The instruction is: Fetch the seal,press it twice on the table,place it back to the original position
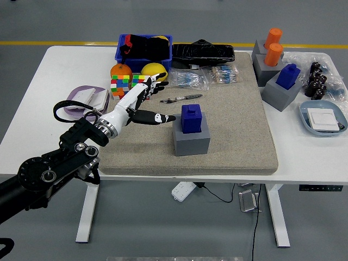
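A blue seal point(192, 118) stands upright in its grey block holder point(191, 139) on the beige mat point(217, 152), near the mat's middle. My left hand point(145, 100), white with black fingertips, hovers just left of the seal with fingers spread. Its thumb points at the seal, and a small gap separates them. It holds nothing. The black left arm comes in from the lower left. The right arm does not show.
More grey holders stand at the right: one with a blue seal point(287, 76), others with orange seals point(272, 48). Behind my hand lie a puzzle cube point(121, 87), an orange, a yellow ball and a blue bin point(142, 48). A pen point(182, 99) lies on the mat.
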